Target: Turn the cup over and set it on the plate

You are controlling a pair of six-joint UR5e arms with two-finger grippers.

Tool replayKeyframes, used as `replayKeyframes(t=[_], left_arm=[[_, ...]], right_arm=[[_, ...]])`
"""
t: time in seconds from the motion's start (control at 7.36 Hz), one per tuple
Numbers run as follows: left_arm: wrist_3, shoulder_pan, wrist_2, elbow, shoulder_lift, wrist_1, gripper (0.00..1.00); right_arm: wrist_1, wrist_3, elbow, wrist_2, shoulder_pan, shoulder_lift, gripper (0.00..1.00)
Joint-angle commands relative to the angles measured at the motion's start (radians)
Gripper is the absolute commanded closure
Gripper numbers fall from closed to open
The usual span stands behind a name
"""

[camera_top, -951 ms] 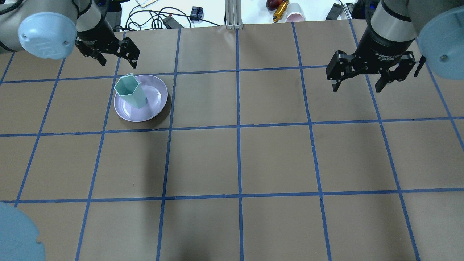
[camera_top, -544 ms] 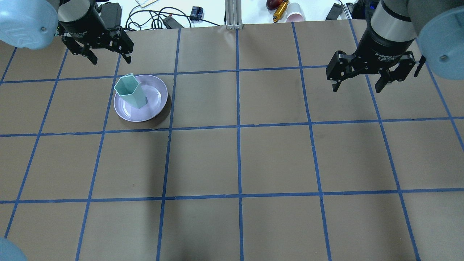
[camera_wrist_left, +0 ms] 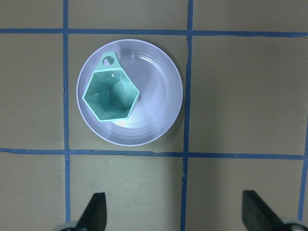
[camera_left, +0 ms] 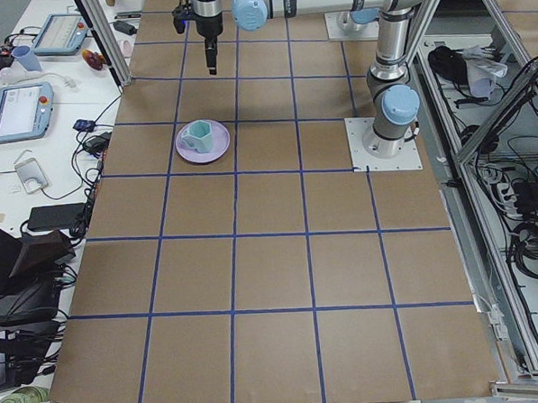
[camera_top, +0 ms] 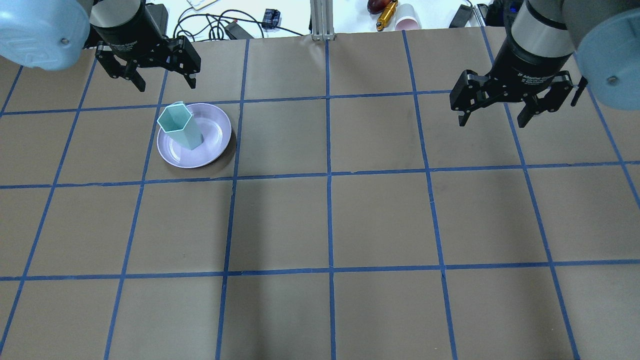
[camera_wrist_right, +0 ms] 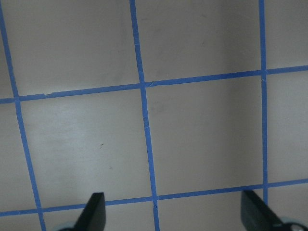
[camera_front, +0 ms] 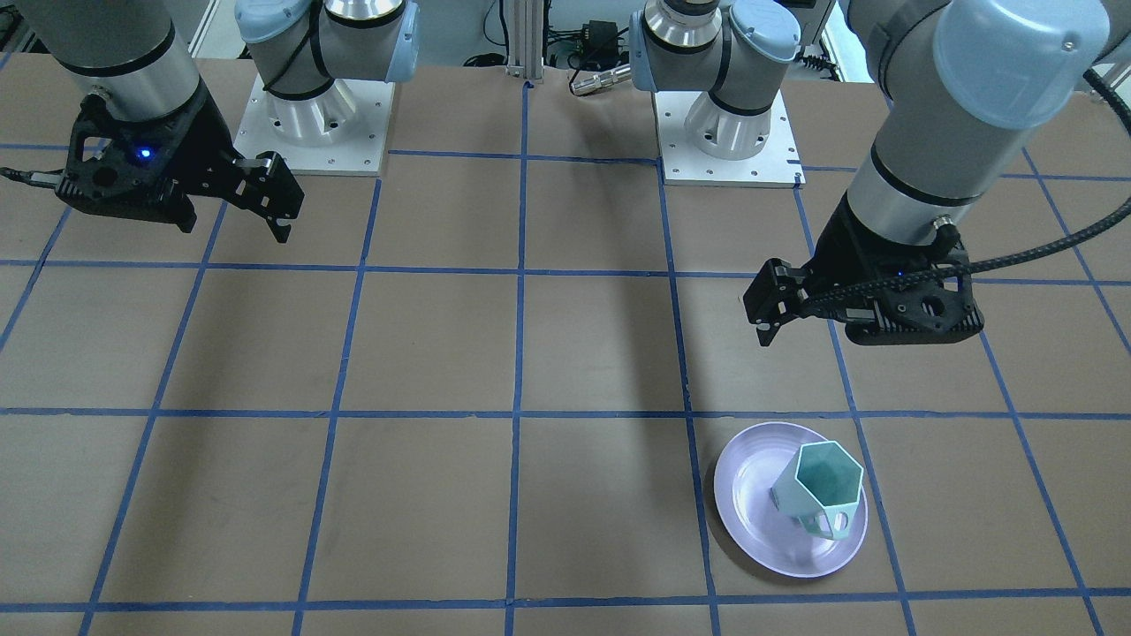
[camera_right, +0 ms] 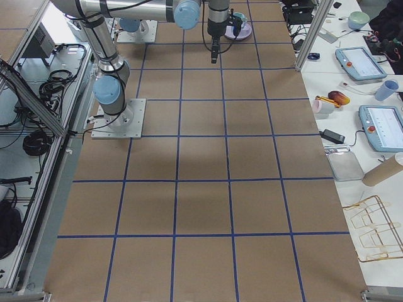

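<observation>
The mint-green cup [camera_top: 180, 131] stands upright, mouth up, on the left part of the lavender plate [camera_top: 216, 142]. It also shows in the front view [camera_front: 817, 490], where its handle points toward the camera. In the left wrist view the cup [camera_wrist_left: 110, 94] sits on the plate [camera_wrist_left: 159, 101], well ahead of the fingers. My left gripper [camera_top: 166, 86] is open and empty, raised just beyond the plate. My right gripper [camera_top: 492, 123] is open and empty, high over bare paper at the far right, and shows open in its wrist view [camera_wrist_right: 173, 214].
Brown paper with a blue tape grid covers the table [camera_top: 330, 220]. Cables, a pink cup [camera_top: 407, 17] and an aluminium post [camera_top: 322, 20] lie beyond the far edge. The two arm bases [camera_front: 314, 124] stand at the robot's side.
My left gripper, open and empty, has turned square, drawn back from the cup, then shifted a little right. The cup, the plate and my right arm have not moved.
</observation>
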Motion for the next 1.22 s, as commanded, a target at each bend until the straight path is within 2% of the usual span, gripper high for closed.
replayKeyframes(t=[0.0,1.09], left_arm=[[0.004,-0.001,0.002,-0.002,0.020,-0.042,0.00],[0.004,0.002,-0.006,-0.010,0.044,-0.070,0.00]], right_arm=[[0.000,0.000,0.000,0.000,0.000,0.000,0.00],[0.000,0.000,0.000,0.000,0.000,0.000,0.00]])
